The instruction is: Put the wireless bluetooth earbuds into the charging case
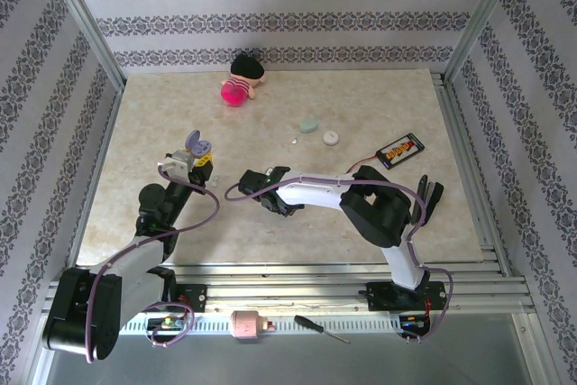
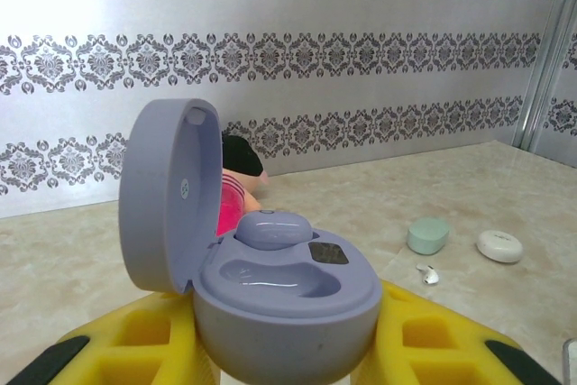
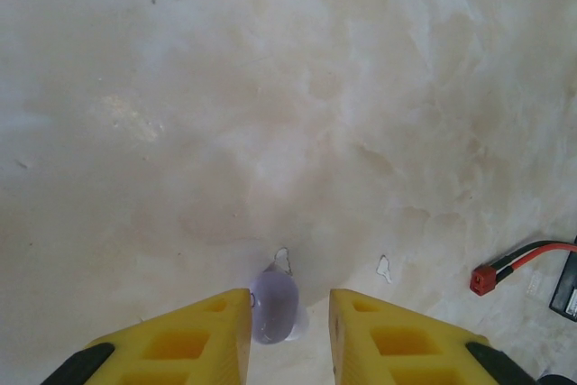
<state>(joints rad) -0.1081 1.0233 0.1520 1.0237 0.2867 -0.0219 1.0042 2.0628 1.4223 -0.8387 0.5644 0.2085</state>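
My left gripper is shut on a lavender charging case, held upright between its yellow fingers with the lid swung open to the left. One lavender earbud sits in the far slot, and the near slot is empty. From above, the case is at the table's left. My right gripper points down at the table, open around a second lavender earbud lying there. That bud rests against the left finger, and a gap separates it from the right finger.
A mint case, a white case and a small white earbud lie mid-table. A pink doll is at the back. A battery pack with red-black wires lies on the right; its red plug is near my right gripper.
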